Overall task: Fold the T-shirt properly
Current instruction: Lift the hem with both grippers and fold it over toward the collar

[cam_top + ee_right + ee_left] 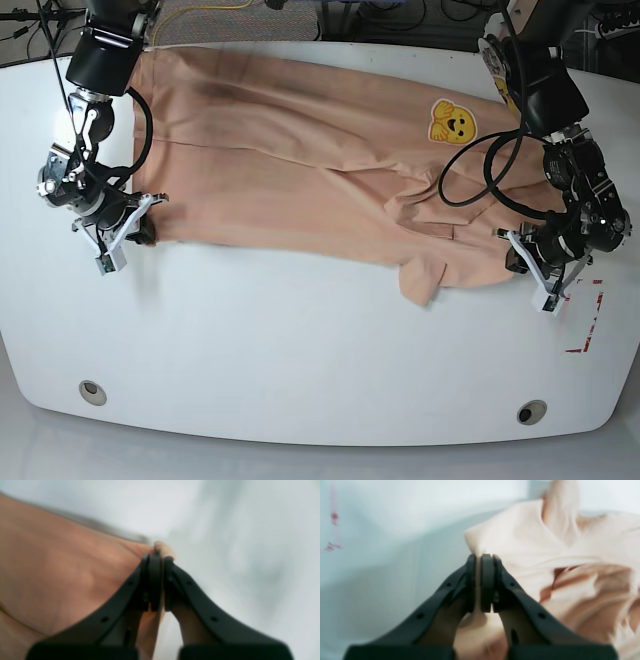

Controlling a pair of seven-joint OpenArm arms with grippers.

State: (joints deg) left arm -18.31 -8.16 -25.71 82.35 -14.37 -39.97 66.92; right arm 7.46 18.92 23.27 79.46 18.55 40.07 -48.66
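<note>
The peach T-shirt point(300, 170) lies stretched across the far half of the white table point(300, 350), with its yellow emblem point(451, 119) face up at the right. A sleeve flap point(420, 275) hangs toward the front. My left gripper point(516, 260), on the right of the base view, is shut on the shirt's right edge. The left wrist view shows the cloth point(545, 555) pinched between the gripper's point(482, 560) pads. My right gripper point(143, 228), on the left of the base view, is shut on the shirt's left edge. The right wrist view shows cloth point(62, 575) in that gripper point(160, 557).
Red tape marks point(588, 330) lie on the table by my left gripper and show in the left wrist view point(332, 530). Two round holes point(92, 391) point(531, 411) sit near the front edge. Cables and equipment run along the back edge point(330, 15).
</note>
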